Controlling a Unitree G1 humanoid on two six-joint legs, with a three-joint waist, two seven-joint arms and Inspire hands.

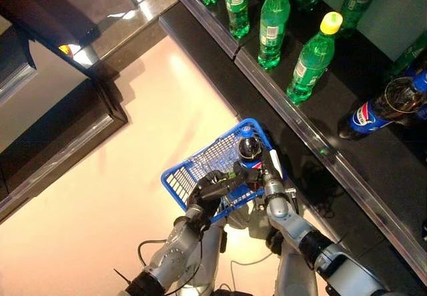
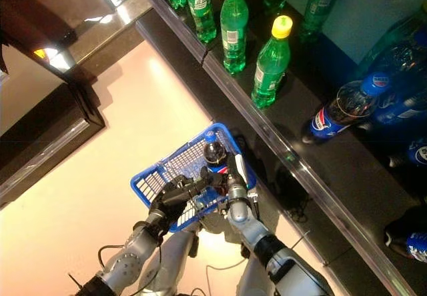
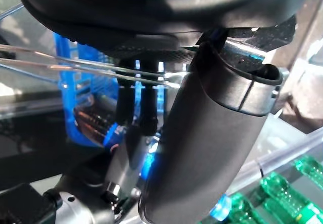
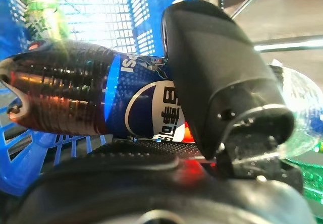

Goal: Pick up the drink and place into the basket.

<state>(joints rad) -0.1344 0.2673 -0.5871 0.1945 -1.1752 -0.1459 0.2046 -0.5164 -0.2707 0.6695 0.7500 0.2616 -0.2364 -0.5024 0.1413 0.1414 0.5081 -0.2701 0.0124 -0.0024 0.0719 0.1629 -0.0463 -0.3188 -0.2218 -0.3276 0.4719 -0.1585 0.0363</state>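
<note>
My right hand (image 1: 272,177) is shut on a dark cola bottle with a blue label (image 1: 249,149), its thumb (image 4: 212,72) pressed across the label. The bottle (image 4: 75,98) hangs over the right end of the blue mesh basket (image 1: 193,168), its base pointing up; whether it touches the mesh I cannot tell. On the basket's near side, my left hand (image 1: 208,191) has its fingers curled round the basket's thin wire handles and holds it up above the floor. In the left wrist view the thumb (image 3: 202,133) fills the middle, with blue mesh (image 3: 75,72) beyond.
A dark glass shelf edge (image 1: 300,126) runs diagonally just beyond the basket. On it stand green bottles (image 1: 310,59) with yellow caps and more cola bottles (image 1: 380,109). A green bottle (image 4: 40,9) shows by the basket's mesh. A dark counter (image 1: 67,129) lies to the left.
</note>
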